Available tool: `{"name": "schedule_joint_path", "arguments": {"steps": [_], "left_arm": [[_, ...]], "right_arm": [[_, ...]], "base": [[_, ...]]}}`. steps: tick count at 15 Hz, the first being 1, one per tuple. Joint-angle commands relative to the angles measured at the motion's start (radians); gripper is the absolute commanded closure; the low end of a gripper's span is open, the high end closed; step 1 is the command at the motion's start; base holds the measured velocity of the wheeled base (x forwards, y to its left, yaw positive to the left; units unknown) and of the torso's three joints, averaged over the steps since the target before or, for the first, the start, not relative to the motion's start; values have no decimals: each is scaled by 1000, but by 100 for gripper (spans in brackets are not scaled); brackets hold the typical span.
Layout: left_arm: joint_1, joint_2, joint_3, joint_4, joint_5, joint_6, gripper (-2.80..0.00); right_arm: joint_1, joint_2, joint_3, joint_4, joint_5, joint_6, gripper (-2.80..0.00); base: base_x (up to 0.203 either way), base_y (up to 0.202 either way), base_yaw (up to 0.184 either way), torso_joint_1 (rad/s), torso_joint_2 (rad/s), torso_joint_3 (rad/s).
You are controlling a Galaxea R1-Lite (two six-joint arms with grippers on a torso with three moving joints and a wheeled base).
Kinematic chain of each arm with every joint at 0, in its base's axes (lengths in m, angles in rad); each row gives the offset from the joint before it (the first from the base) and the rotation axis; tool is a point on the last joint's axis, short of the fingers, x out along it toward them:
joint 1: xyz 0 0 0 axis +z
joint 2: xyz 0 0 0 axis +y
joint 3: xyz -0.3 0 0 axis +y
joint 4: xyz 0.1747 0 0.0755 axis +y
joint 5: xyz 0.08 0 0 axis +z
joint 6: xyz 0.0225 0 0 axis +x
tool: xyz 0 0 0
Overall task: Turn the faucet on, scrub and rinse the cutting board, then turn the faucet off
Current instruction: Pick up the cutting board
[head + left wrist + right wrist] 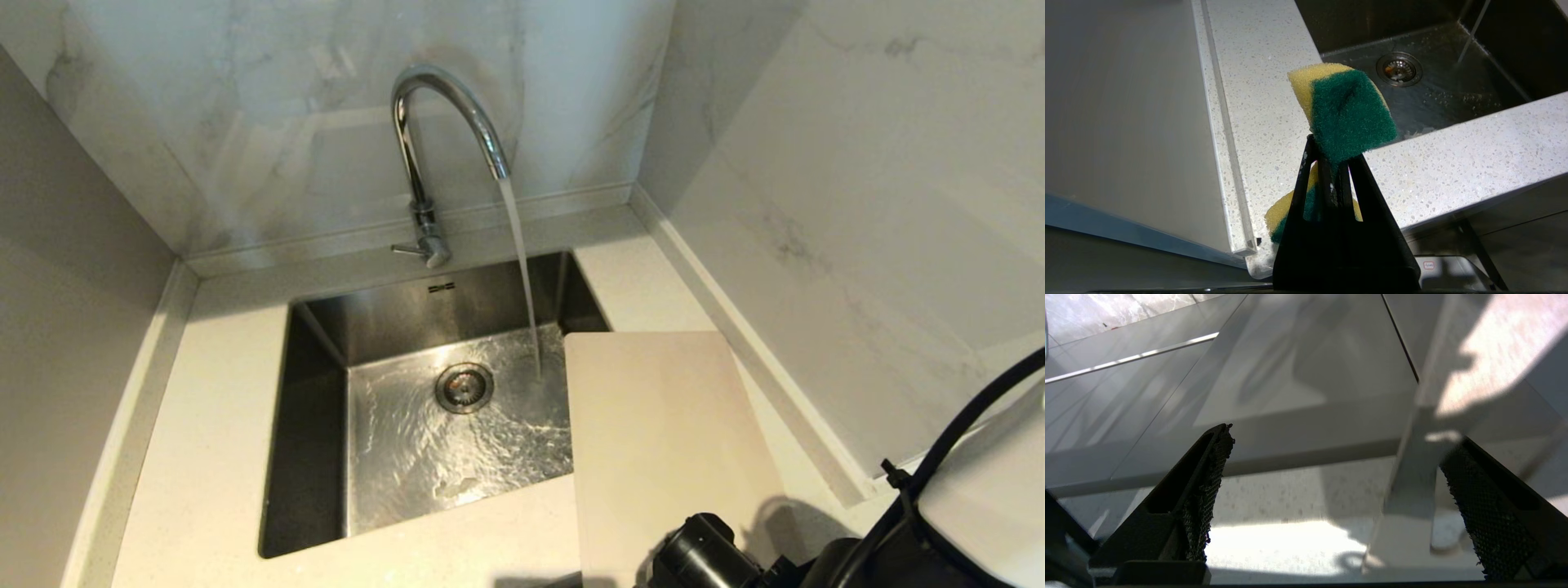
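Sponge in our left gripper (1331, 163), the jaws clamped tight on the soft yellow-and-green scrub pad (1345, 112), which bulges out above and below the black fingers; it hangs over the speckled stone counter (1261, 73) beside the sink (314, 425). Our right gripper (1331, 486) stands with its mesh-padded fingers spread wide and nothing between them, low over the counter near the marble wall. Water runs from the chrome gooseneck faucet (445, 106) in a steady stream (522, 278) onto the steel basin floor, just beside the cutting board (661, 433). That cream plastic slab lies flat on the counter at the sink's right edge, one rounded corner jutting over the basin. We judge it stiff, fairly light and likely slick once wet; the overhanging edge looks the best place to take hold, since the rest sits flush on stone. No slot handle shows from here.
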Motion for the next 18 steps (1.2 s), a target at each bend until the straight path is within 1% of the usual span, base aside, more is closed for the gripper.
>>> {"name": "schedule_joint_path", "arguments": {"steps": [1,6,11,16,18], "left_arm": [[0,0,3,0,0,0,0],[0,0,3,0,0,0,0],[0,0,3,0,0,1,0],[0,0,3,0,0,0,0],[0,0,2,0,0,0,0]], "right_arm": [[0,49,5,-22,-2,-5,-280],[-3,140,18,-124,-2,-1,-280],[-3,173,54,-213,-2,-1,-280],[-1,186,63,-224,-6,-1,-280],[-1,202,81,-285,-7,-1,-280]], "base": [[0,0,0,0,0,0],[0,0,0,0,0,0],[0,0,0,0,0,0],[0,0,0,0,0,0],[0,0,0,0,0,0]]}}
